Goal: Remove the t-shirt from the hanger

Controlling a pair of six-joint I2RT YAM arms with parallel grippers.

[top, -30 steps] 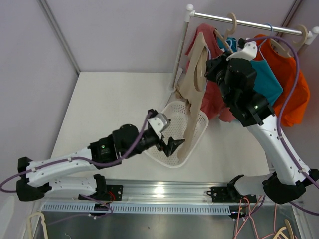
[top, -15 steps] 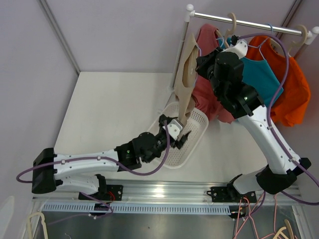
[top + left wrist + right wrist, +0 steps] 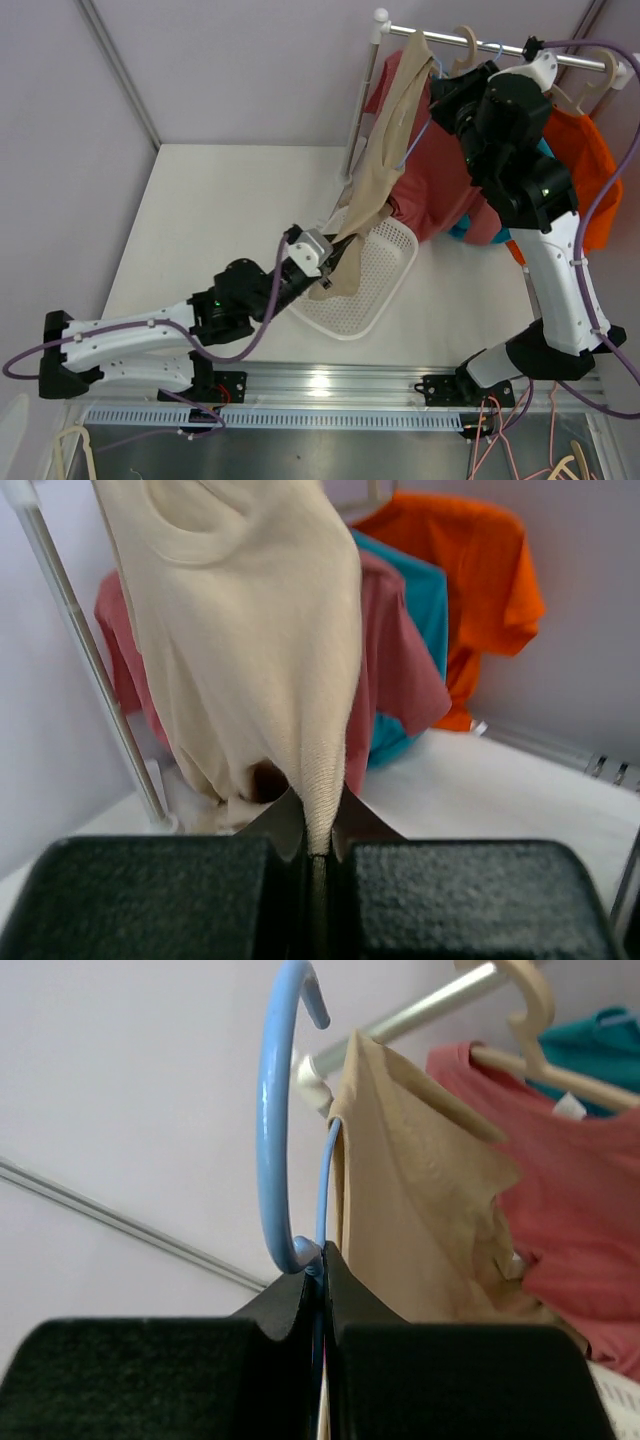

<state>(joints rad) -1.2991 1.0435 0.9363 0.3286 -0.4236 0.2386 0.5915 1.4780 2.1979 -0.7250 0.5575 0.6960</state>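
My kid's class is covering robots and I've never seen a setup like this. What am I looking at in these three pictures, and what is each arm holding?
These are two robot arms bolted at a table's near edge. The wide picture comes from a fixed camera above and behind them; the other two come from cameras on each wrist, looking past its own fingers. The left end effector is shut on the lower edge of a beige t-shirt. The right end effector is shut on that shirt's blue hanger, held up near the clothes rail. Red, teal and orange shirts hang there. A white basket sits on the table.
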